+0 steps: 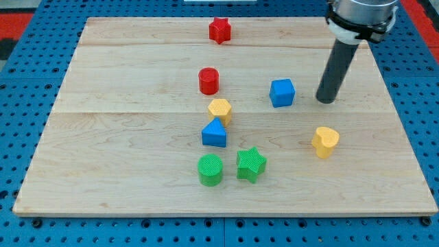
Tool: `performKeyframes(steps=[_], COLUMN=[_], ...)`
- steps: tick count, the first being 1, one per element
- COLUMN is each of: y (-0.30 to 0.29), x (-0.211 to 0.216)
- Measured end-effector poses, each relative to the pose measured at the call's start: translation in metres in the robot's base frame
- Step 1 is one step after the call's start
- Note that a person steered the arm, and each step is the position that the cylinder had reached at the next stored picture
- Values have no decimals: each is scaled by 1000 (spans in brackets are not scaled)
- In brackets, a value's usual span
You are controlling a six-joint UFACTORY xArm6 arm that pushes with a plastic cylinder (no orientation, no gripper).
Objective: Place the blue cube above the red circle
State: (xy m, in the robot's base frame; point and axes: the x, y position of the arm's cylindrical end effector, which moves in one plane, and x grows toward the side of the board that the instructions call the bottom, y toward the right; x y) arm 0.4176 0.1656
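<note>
On the pale wooden desk [123,137], made of joined planks over a blue perforated base [20,75], nothing carries readable writing or labels. My tip [326,101] rests just to the view's right of the blue cube [282,92], apart from it; the rod has no jaws and holds nothing. That cube sits right of the red circle [208,81], near level with it. Lower lie a yellow hexagon [220,110] and a green star [251,164].

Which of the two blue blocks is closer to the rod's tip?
The blue cube, just left of my tip. The other blue block, with a peaked top, sits farther left, below the yellow hexagon.
</note>
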Motion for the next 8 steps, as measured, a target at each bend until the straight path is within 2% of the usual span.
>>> performKeyframes(steps=[2,3,4,5,6,8], y=[-86,-115,-90,-101,-128,-132], x=[-6,-27,8,14,6,-48])
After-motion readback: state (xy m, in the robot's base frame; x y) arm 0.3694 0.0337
